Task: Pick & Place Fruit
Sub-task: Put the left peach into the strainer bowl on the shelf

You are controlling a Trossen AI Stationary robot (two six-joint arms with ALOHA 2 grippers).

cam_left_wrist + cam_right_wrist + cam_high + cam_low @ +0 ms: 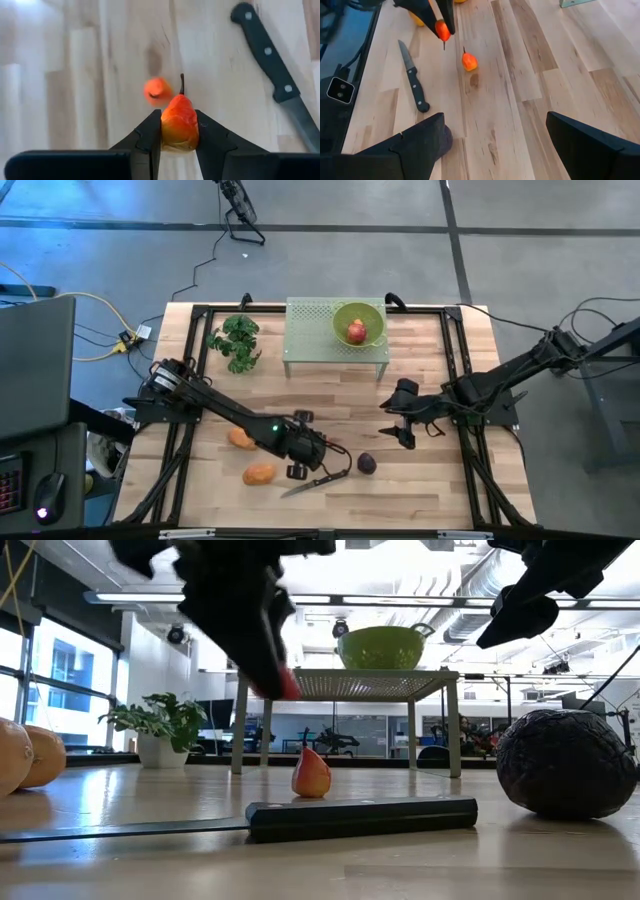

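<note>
My left gripper hangs over the near middle of the table, shut on a tiny red-orange fruit. Another tiny red-orange fruit stands on the wood just beyond it. Two orange ovals lie near the left arm. The dark purple fruit rests on the table to the right of the knife. A red round fruit sits in the green bowl on the green stand. My right gripper waits open, raised above the table's right half. My left gripper pinches the tiny fruit by its two sides between its two fingers. The fingers slant downward from the table's left. The fruit's stem end points down past the fingertips. The fruit is lifted clear of the table.
A black-handled knife lies near the front edge, just below my left gripper. A green leafy bunch stands at the far left. The green perforated stand takes up the far middle. Bare wood lies between the two grippers.
</note>
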